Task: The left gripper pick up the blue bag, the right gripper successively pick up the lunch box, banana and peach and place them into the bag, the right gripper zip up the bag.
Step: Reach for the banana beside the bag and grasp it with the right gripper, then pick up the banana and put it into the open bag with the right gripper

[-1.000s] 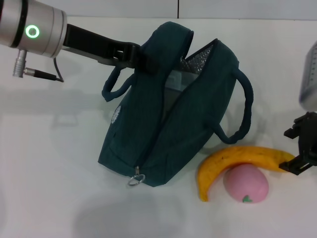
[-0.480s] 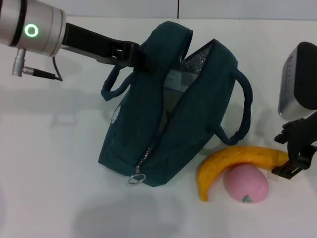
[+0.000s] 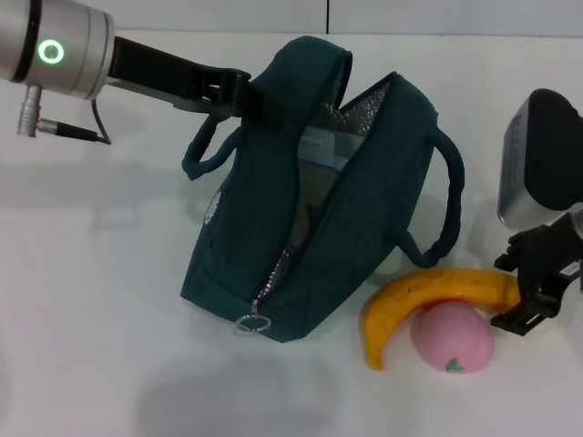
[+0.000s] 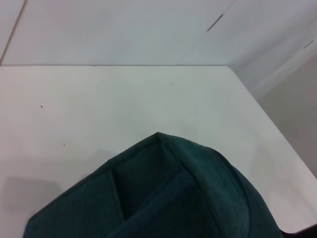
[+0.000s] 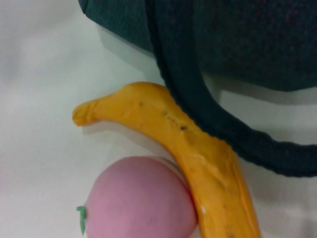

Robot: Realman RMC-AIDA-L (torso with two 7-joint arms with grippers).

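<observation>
The blue bag (image 3: 301, 209) stands unzipped in the middle of the table, and its fabric (image 4: 163, 193) fills the near part of the left wrist view. My left gripper (image 3: 244, 94) is shut on the bag's upper rim at the far left, holding the mouth apart. A pale lunch box (image 3: 321, 153) shows inside the bag. The banana (image 3: 428, 296) lies at the bag's right foot, over the pink peach (image 3: 453, 339). My right gripper (image 3: 512, 291) is open at the banana's right end, one finger on each side. The right wrist view shows the banana (image 5: 188, 144), the peach (image 5: 141, 201) and the bag's handle (image 5: 198, 99).
The zip pull ring (image 3: 254, 322) hangs at the bag's near corner. The bag's right handle (image 3: 449, 196) loops down close to the banana. White table (image 3: 100, 300) extends to the left and front of the bag.
My right gripper has come down a little at the banana's right end. The left gripper has shifted slightly and the bag's mouth gapes a little wider.
</observation>
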